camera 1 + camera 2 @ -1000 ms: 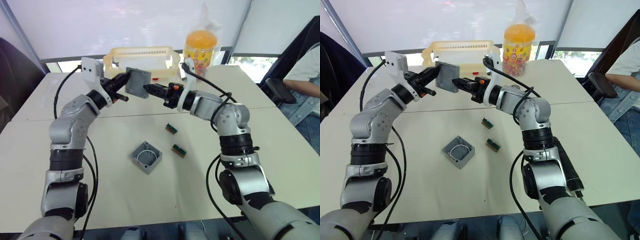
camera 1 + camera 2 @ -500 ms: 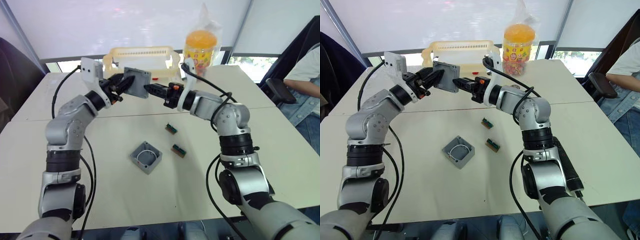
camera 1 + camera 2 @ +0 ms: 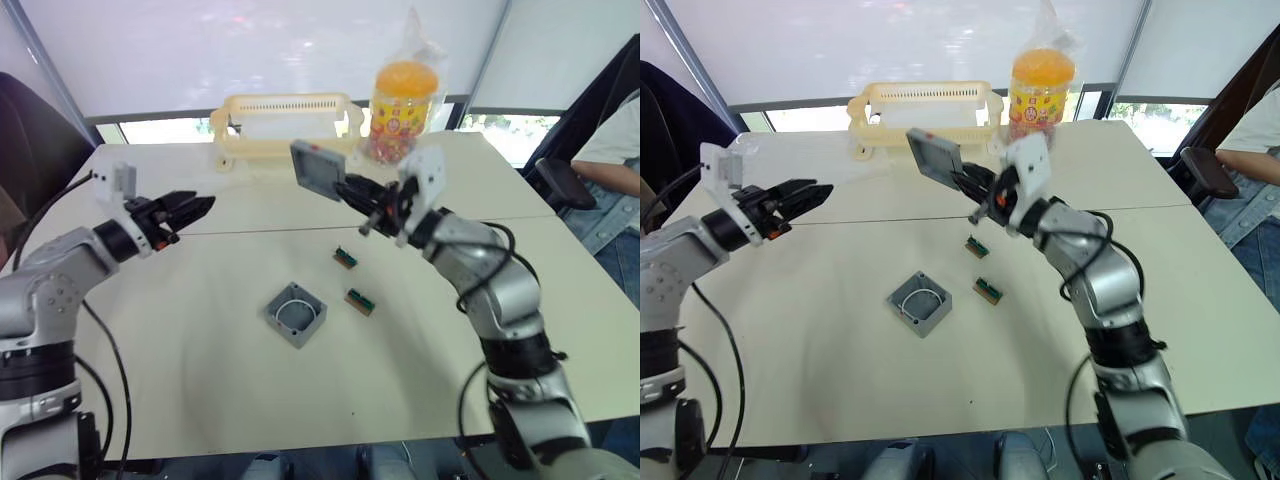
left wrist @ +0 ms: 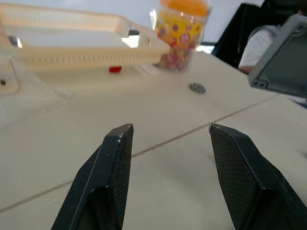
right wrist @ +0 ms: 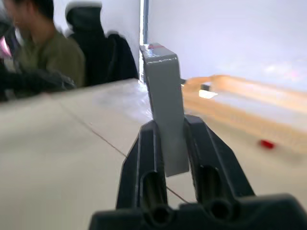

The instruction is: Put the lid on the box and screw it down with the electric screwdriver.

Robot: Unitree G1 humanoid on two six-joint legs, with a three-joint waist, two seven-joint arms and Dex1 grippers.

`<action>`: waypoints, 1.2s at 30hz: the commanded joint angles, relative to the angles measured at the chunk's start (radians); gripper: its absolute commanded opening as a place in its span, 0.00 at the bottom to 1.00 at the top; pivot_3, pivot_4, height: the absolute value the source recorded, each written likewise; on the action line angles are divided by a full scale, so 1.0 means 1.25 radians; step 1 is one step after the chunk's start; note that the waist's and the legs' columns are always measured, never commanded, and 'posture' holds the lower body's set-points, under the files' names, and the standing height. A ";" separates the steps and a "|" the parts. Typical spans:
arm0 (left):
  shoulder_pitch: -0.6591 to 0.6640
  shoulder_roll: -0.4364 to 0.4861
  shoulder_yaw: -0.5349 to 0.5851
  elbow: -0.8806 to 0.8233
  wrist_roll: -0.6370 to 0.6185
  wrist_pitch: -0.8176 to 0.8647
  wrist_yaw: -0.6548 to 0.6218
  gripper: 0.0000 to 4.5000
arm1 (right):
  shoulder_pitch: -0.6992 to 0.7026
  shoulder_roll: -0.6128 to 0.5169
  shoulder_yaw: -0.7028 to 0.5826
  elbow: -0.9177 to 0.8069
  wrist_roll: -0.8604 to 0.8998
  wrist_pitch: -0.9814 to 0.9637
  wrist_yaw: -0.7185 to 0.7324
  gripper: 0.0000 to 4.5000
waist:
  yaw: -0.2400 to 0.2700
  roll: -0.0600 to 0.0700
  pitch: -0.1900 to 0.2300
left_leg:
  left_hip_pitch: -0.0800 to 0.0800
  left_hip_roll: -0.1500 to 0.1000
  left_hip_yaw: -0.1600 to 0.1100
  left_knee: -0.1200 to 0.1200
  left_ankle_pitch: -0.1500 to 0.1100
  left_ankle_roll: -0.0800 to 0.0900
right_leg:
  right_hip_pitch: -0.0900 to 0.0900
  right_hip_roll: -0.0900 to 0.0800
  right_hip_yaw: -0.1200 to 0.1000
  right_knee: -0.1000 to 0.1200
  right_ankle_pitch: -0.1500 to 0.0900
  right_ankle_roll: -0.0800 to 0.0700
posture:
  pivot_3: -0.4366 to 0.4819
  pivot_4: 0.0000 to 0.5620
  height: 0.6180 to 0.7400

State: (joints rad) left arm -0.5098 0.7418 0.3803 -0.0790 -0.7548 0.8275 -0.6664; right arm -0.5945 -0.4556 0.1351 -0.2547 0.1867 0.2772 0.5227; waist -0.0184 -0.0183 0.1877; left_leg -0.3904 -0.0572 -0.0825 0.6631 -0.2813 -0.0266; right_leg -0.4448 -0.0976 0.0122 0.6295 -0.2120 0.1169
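Your right gripper clamps the lid mid-air; left gripper spread, empty. Box sits at the lid's 6 o'clock.

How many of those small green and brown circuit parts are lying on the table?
2: one small green-brown part lies beyond the open grey plastic box, the other beside the box, toward the right arm.

Left gripper fingers spread wide above the pale table; grey lid raised near the edge; beyond, cream basket, orange-capped candy jar, small coin-like disc
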 commanded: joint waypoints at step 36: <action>0.045 0.154 -0.188 0.020 0.082 -0.064 -0.402 0.57 | 0.223 -0.038 0.220 0.076 -0.763 -0.610 -0.196 0.03 | 0.000 0.000 0.000 | 0.001 0.000 0.000 0.000 0.000 0.000 | 0.002 0.001 0.000 0.000 0.000 -0.001 | 0.48 0.27 1.00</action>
State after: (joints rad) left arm -0.4473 0.9341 0.1262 -0.0384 -0.6497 0.7555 -1.1732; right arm -0.3027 -0.5107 0.4197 -0.1439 -0.7713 -0.4857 0.2819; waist -0.0179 -0.0187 0.1877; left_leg -0.3889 -0.0568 -0.0826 0.6635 -0.2810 -0.0269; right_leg -0.4425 -0.0964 0.0124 0.6293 -0.2124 0.1160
